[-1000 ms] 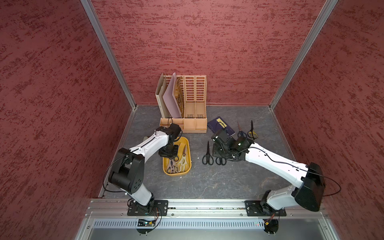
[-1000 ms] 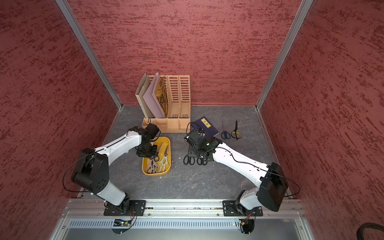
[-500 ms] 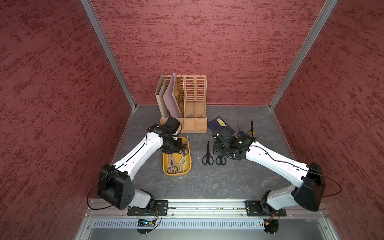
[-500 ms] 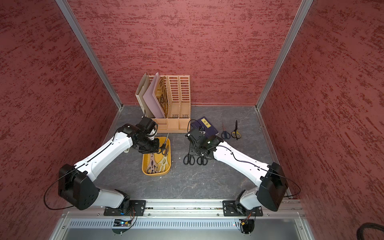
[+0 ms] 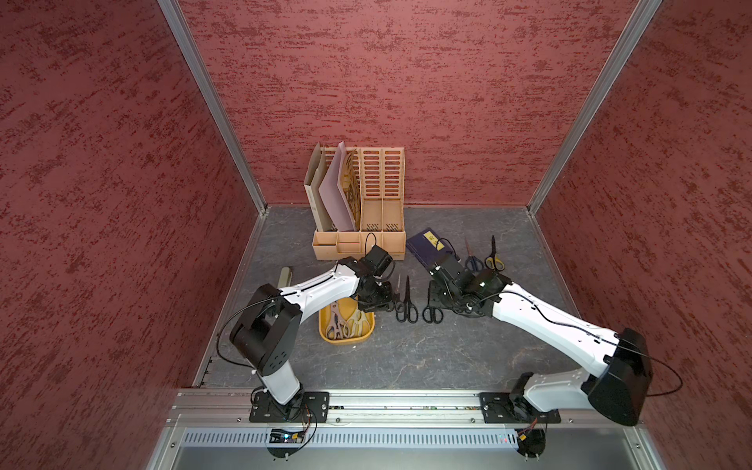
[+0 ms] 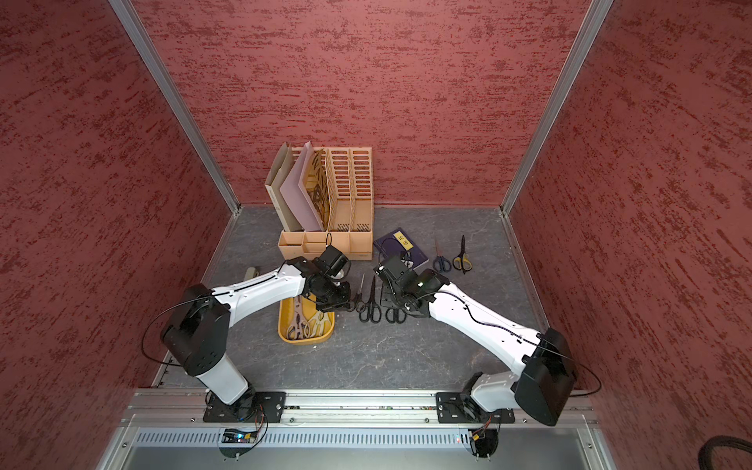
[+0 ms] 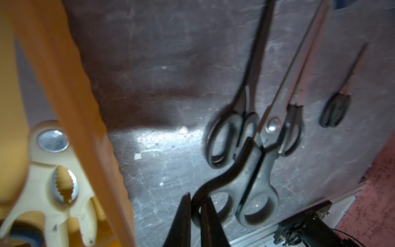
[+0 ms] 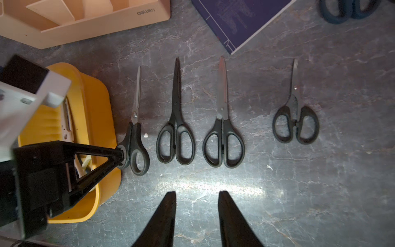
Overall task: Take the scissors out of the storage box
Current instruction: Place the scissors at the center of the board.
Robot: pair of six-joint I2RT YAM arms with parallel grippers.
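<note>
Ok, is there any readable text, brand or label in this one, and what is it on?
"deli": brand mark on the front lip of the tan file organiser, upright in the right wrist view; the characters after it are too small to read.
Yellow label on the navy book: marks too small to read.
Print on the book's cover: too faint to read.
Scissors: no readable marks.

Four black-handled steel scissors (image 8: 175, 119) ahead of the right gripper (image 8: 197, 192); one blue-handled pair (image 6: 440, 263) and one yellow-and-black-handled pair (image 6: 462, 262) beyond them. One mustard-yellow plastic tray (image 6: 303, 340) beside the left gripper (image 7: 196, 197), holding one cream-handled pair and one pinkish-beige pair. One tan slotted file organiser (image 6: 352, 191), one navy booklet (image 6: 415, 252).
</note>
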